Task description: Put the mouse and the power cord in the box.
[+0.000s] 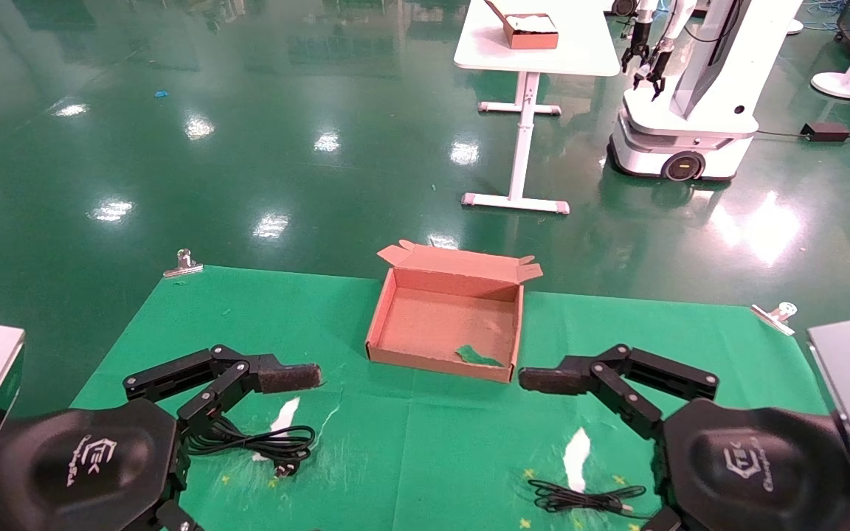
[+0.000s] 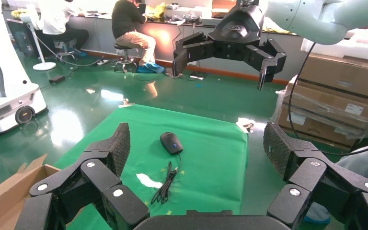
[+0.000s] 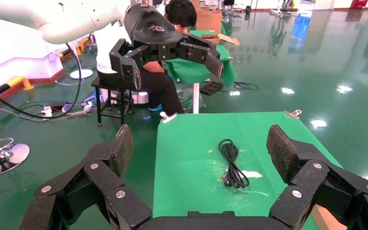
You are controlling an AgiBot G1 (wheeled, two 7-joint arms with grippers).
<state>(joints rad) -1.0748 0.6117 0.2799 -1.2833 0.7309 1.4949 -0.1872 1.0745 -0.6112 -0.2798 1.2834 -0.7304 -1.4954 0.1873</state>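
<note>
Stock on the green mat, nothing boxed yet

Left gripper (image 1: 263,383) is hovering at about eight o'clock on the table, fingers spread wide apart and holding nothing. Beneath it the power cord (image 1: 266,445) is lying in a loose coil, its plug (image 1: 285,468) pointing toward six o'clock. The cord is looking thick, limp and springy, so the coil is likely to sag or unwind when lifted; pinching across the bundled loops near their middle, not at the plug end, seems the surest hold.

The box (image 1: 388,313) is sitting open at twelve o'clock, flap lid tilting back, floor bare except for a small green scrap (image 1: 478,356).

Right gripper (image 1: 580,380) is hovering at about four o'clock, fingers likewise spread and empty. The mouse (image 2: 171,143) is resting near the table's right edge, well apart from the box, its thin cable (image 1: 580,498) lying bundled beside it toward six o'clock. The shell appears light, hard and smooth, possibly slippery; gripping across its narrow sides looks best, though the trailing cable may drag behind.
</note>
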